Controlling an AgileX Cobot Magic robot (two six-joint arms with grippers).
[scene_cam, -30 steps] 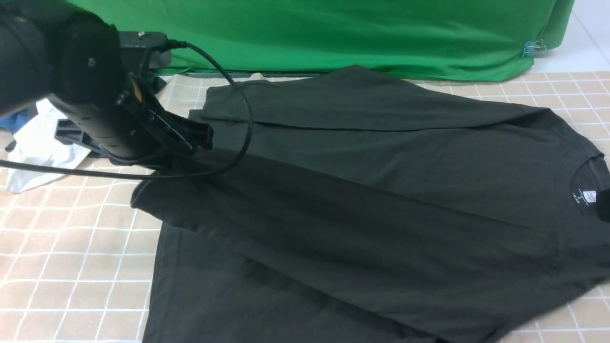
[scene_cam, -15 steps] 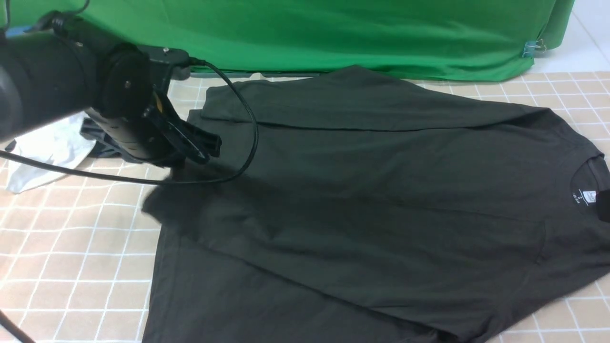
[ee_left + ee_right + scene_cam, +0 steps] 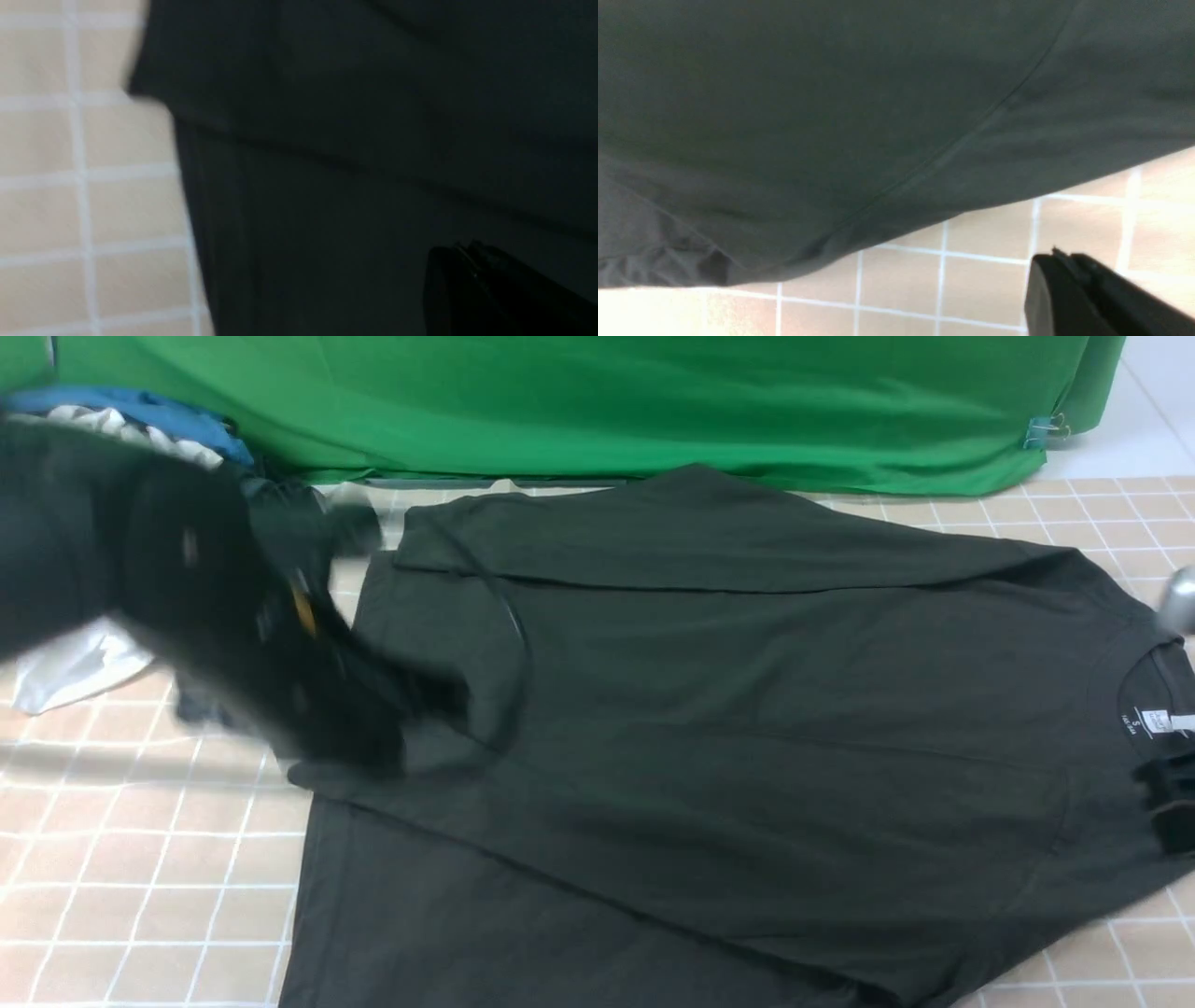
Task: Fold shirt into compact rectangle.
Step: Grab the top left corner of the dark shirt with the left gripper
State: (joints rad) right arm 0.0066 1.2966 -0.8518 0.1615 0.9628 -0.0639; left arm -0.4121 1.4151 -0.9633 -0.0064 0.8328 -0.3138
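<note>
Shirt (image 3: 747,709) lies spread on the checked surface (image 3: 140,896). Only my front view catches the white collar label (image 3: 1158,721), too tiny to read. Wrist views: left end effector (image 3: 467,266) pinched together over fabric, right end effector (image 3: 1064,275) together too, beside the shirt's edge, gripping nothing.

The only writing is small white print beside a white tag (image 3: 1160,721) inside the collar of the shirt (image 3: 747,709), all too small and blurred to read.
</note>
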